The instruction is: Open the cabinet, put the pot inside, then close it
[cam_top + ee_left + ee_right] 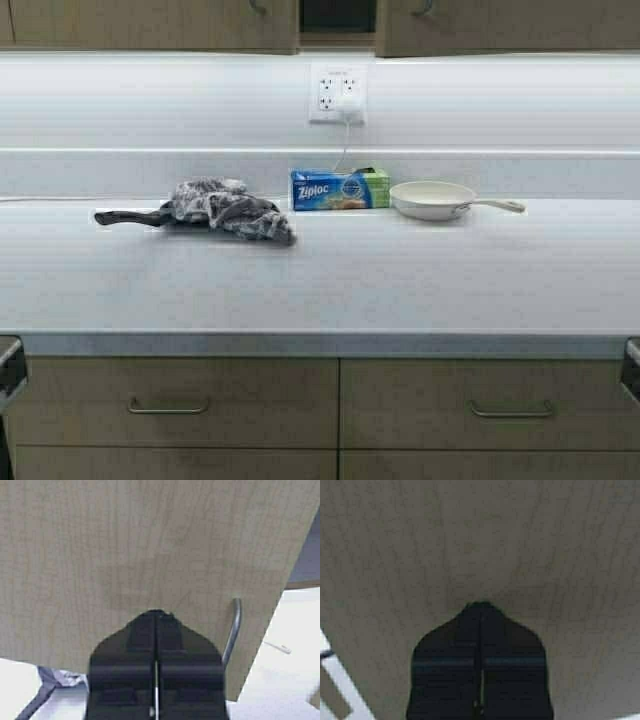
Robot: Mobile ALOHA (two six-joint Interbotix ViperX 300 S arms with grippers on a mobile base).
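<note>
The cabinet (150,25) shows only as the lower edges of two tan doors along the top of the high view, with a dark gap (338,15) between them. The pot is out of view. My left gripper (156,614) is shut and empty, its tips close up against a tan door (125,555), beside that door's slim silver handle (232,630). My right gripper (481,605) is shut and empty, its tips close against the other tan door (480,540). Neither gripper shows in the high view.
On the white counter (320,280) lie a long-handled black pan with a grey cloth (225,210), a Ziploc box (338,189) and a small white frying pan (436,199). A wall outlet (337,94) is above. Base drawers (170,400) are below.
</note>
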